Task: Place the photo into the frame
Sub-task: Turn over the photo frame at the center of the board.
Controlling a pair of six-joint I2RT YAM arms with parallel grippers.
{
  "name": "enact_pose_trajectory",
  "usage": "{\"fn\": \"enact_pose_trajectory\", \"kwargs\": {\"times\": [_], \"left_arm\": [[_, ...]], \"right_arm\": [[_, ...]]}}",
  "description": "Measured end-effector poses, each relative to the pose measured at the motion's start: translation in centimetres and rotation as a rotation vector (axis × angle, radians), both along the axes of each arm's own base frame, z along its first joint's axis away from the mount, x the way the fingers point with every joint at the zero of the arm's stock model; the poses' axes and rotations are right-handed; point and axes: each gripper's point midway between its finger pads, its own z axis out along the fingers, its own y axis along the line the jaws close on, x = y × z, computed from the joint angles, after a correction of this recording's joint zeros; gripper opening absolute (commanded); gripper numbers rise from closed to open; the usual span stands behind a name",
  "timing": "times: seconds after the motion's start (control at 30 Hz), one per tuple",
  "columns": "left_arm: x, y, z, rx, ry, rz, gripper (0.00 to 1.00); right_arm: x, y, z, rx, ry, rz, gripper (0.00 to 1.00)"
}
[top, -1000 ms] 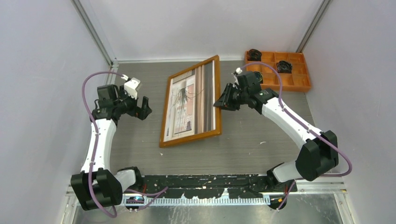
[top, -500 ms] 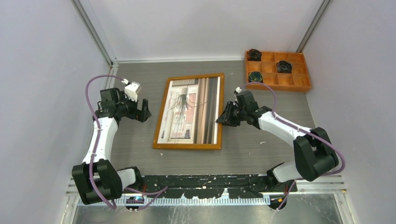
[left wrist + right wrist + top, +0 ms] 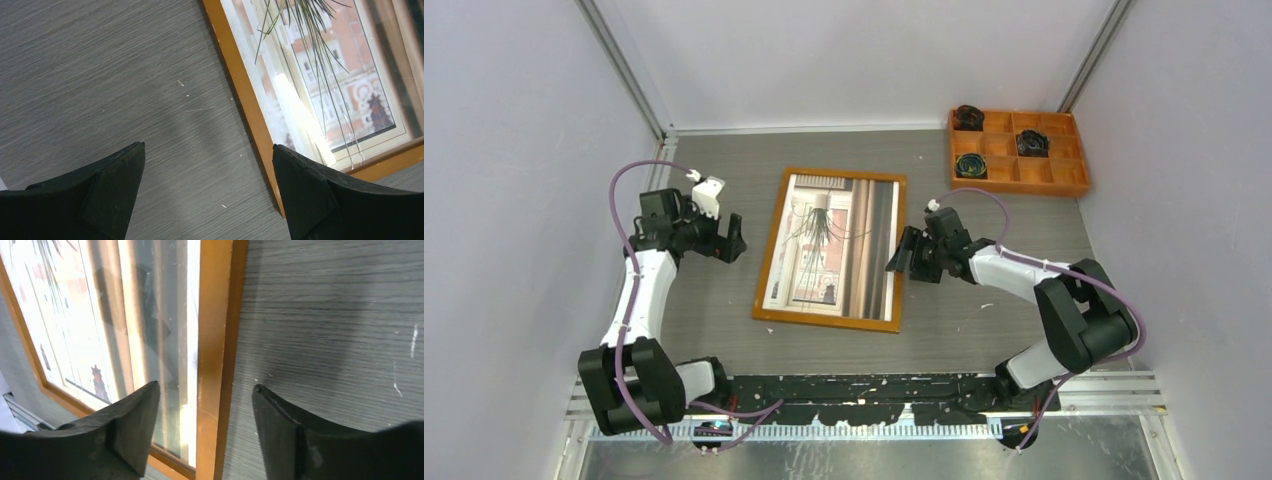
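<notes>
Orange-brown wooden frame (image 3: 770, 255) holding plant-at-window photo (image 3: 829, 250); right fingers (image 3: 130, 425) released astride its right edge, left fingers (image 3: 100, 190) spread, empty. Risk: a lifting finger may snag that edge, skewing it

Bright, even light; glare on frame (image 3: 246, 107); soft shadows on table (image 3: 125, 75).

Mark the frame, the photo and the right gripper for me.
frame (image 3: 824, 320): top view, on its near rail.
photo (image 3: 829, 245): top view, middle of the print.
right gripper (image 3: 205, 386): right wrist view, midway between its fingertips.
</notes>
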Motion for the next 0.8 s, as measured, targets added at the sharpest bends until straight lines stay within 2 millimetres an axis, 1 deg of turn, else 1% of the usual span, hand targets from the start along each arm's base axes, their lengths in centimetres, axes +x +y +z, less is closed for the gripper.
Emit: {"fn": "enact_pose_trajectory", "kwargs": {"times": [0.13,0.17,0.2,0.3,0.37,0.4,0.47,0.57,0.6,0.63,0.67,0.7,0.8], "left_arm": [[0.1,0.2,-0.3,0.004,0.012,0.009,1.0],[0.1,0.2,-0.4,0.005,0.014,0.013,1.0],[0.1,0.3,-0.5,0.005,0.016,0.017,1.0],[0.5,0.6,-0.7,0.004,0.009,0.048,1.0],[0.9,1.0,-1.3,-0.004,0.007,0.104,1.0],[1.1,1.3,-1.8,-0.008,0.009,0.131,1.0],[1.7,1.9,-3.0,-0.02,0.017,0.199,1.0],[2.4,2.9,-6.0,-0.037,0.042,0.316,1.0],[2.6,3.2,-7.0,-0.042,0.045,0.35,1.0],[2.6,3.5,-8.3,-0.049,0.048,0.392,1.0],[2.6,3.7,-9.2,-0.054,0.047,0.416,1.0],[2.5,3.8,-9.9,-0.06,0.039,0.438,1.0],[2.5,4.1,-11.5,-0.081,-0.017,0.482,1.0]], "right_arm": [[0.2,-0.7,-0.1,-0.038,-0.009,-0.016,0.97],[0.3,-0.9,0.1,-0.05,-0.014,-0.024,0.99],[0.5,-1.2,0.5,-0.063,-0.024,-0.034,1.0],[1.5,-2.4,2.5,-0.104,-0.094,-0.078,1.0],[2.7,-4.0,4.7,-0.138,-0.174,-0.148,1.0],[3.3,-5.3,5.8,-0.164,-0.216,-0.201,1.0],[4.5,-8.0,7.5,-0.232,-0.286,-0.315,1.0],[6.5,-13.5,9.9,-0.394,-0.446,-0.513,1.0],[6.7,-14.9,10.2,-0.445,-0.484,-0.557,1.0],[6.8,-16.8,10.2,-0.528,-0.531,-0.609,1.0],[6.6,-17.9,9.9,-0.58,-0.544,-0.629,1.0],[6.3,-19.4,9.3,-0.662,-0.551,-0.649,1.0],[5.6,-22.9,7.7,-0.831,-0.528,-0.689,1.0]]}}
